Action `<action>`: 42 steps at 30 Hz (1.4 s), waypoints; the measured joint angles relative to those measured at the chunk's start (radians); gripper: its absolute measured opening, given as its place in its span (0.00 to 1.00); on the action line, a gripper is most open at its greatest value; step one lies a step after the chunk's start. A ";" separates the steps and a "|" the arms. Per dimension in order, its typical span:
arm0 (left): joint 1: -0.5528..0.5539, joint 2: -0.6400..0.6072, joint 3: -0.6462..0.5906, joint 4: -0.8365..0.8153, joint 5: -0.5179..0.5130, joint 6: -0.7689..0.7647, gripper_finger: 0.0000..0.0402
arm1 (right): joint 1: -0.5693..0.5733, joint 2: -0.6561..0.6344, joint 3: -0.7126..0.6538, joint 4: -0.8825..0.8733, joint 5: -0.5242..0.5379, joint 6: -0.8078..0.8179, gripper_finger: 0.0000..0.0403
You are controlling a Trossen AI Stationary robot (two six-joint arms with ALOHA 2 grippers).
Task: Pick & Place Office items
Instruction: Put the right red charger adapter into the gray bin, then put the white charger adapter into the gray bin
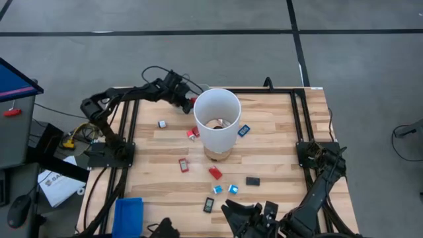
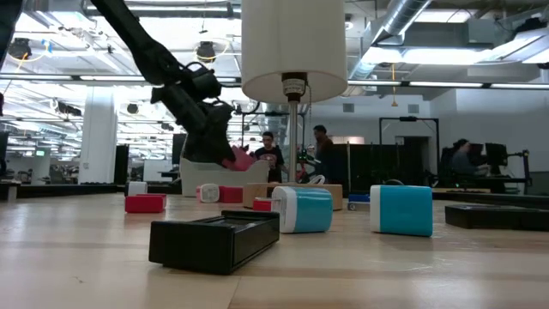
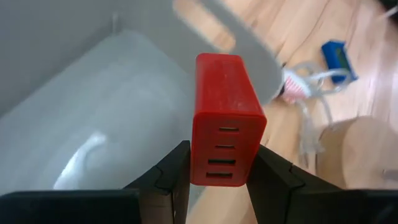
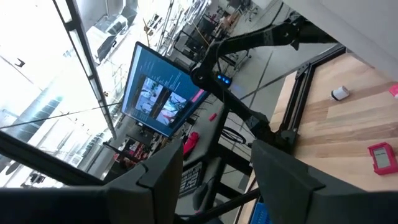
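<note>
My left gripper (image 1: 187,101) is raised over a grey bin behind the tall white cylinder (image 1: 217,119) and is shut on a red block with four slots (image 3: 226,106). In the low view this gripper (image 2: 213,142) hangs well above the table. Other office items lie on the wood: red pieces (image 1: 184,164) (image 1: 215,173) (image 1: 192,133), light blue ones (image 1: 217,190) (image 1: 232,189), black ones (image 1: 252,180) (image 1: 208,205), a blue one (image 1: 244,130) and a small white one (image 1: 162,123). My right gripper (image 1: 248,213) waits open at the near edge, touching nothing. My left gripper pinches the red block by its two long sides near the slotted end (image 3: 222,174), one finger (image 3: 176,177) on each side. The fingers lie along the block, whose far end sticks out past them. The block is lifted clear, over the grey bin.
The cylinder stands on a round wooden base (image 1: 217,155) in the middle of the table. A blue tray (image 1: 129,215) sits at the near-left corner. Black frame rails (image 1: 125,125) (image 1: 297,119) run along both sides. The low view shows people far behind the table (image 2: 268,154).
</note>
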 joint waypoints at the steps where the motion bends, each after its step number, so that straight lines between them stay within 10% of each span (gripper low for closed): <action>1: 0.000 0.001 0.000 0.016 0.001 -0.011 0.29 | -0.002 0.000 0.000 0.000 0.000 0.005 0.46; 30: 0.005 0.017 0.000 0.066 -0.079 0.045 0.39 | -0.007 0.000 0.000 -0.001 0.000 0.008 0.46; 42: -0.003 -0.153 0.001 -0.061 -0.079 0.141 0.48 | -0.007 0.000 0.000 -0.001 0.000 0.000 0.46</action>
